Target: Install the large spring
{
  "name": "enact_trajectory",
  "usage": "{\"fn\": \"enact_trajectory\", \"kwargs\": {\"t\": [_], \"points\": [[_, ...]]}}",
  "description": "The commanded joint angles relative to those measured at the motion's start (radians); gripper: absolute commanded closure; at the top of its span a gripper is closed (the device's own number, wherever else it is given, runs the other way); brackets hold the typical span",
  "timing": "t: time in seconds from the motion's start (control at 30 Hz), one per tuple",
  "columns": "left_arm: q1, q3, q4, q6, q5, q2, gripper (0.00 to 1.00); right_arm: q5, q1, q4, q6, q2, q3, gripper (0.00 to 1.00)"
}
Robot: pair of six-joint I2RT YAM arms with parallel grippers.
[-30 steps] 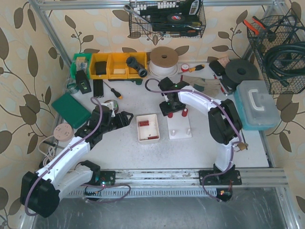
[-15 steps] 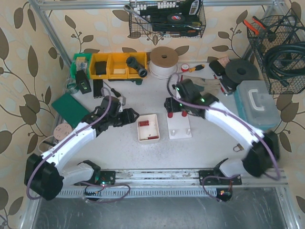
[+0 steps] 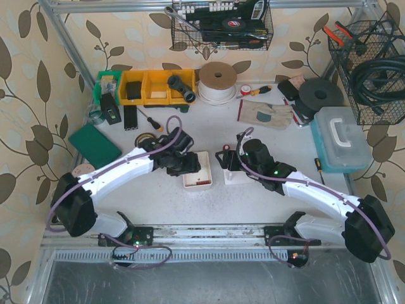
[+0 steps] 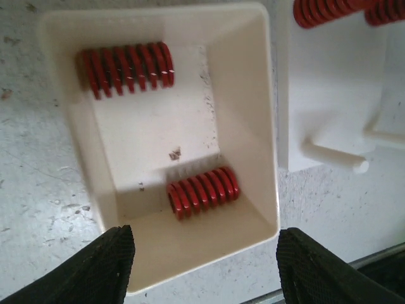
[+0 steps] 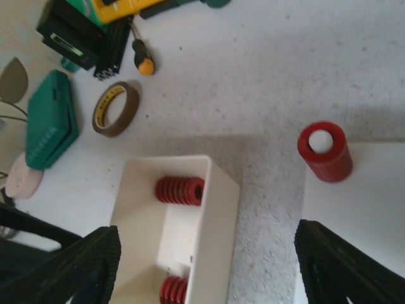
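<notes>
Red coil springs (image 4: pixel 126 68), two of them, lie on their sides inside the cream rectangular plastic tray (image 4: pixel 243 95), one near each end and well apart from each other. The left gripper (image 4: pixel 205 266) hangs directly over the tray. Its two black fingers (image 4: pixel 95 266) are spread about as wide as the tray itself, and nothing is held between them.

Just beside the tray sits the flat white peg block (image 4: pixel 329 95), with bare white pegs (image 4: pixel 334 157) sticking up from it. Two upright red springs stand on the block. The right gripper (image 5: pixel 209 266) hovers above the strip of table between tray and block, its jaws wide apart and empty.

On the speckled grey table (image 5: pixel 266 76) beyond the tray lie a brown tape roll (image 5: pixel 116 108), a small screwdriver with an orange-yellow handle (image 5: pixel 140 57) and a dark green plastic case (image 5: pixel 50 126), all well clear of both grippers.
</notes>
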Motion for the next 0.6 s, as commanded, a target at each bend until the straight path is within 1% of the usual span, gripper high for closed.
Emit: {"fn": "enact_trajectory", "kwargs": {"t": [0.0, 0.07, 0.2, 0.27, 0.37, 0.5, 0.57], "points": [[-0.074, 0.11, -0.124, -0.029, -0.112, 0.096, 0.34, -0.002, 0.002, 0.127, 0.023, -0.025, -0.018, 0.25], [-0.088, 0.115, -0.131, -0.028, -0.121, 0.141, 0.35, 0.001, 0.003, 0.128, 0.017, -0.053, -0.032, 0.24], [-0.118, 0.111, -0.075, 0.001, -0.122, 0.205, 0.35, -0.012, -0.01, 0.143, 0.023, -0.085, -0.059, 0.23], [-0.132, 0.138, -0.099, 0.012, -0.151, 0.243, 0.35, -0.022, -0.015, 0.162, 0.029, -0.08, -0.067, 0.23], [-0.137, 0.157, -0.114, 0.022, -0.159, 0.288, 0.37, -0.03, -0.021, 0.169, 0.029, -0.071, -0.07, 0.23], [-0.136, 0.19, -0.16, 0.028, -0.18, 0.342, 0.37, -0.034, -0.035, 0.172, 0.029, -0.077, -0.08, 0.23], [-0.13, 0.197, -0.16, 0.07, -0.193, 0.361, 0.37, -0.033, -0.04, 0.173, 0.058, -0.078, -0.083, 0.23]]}}
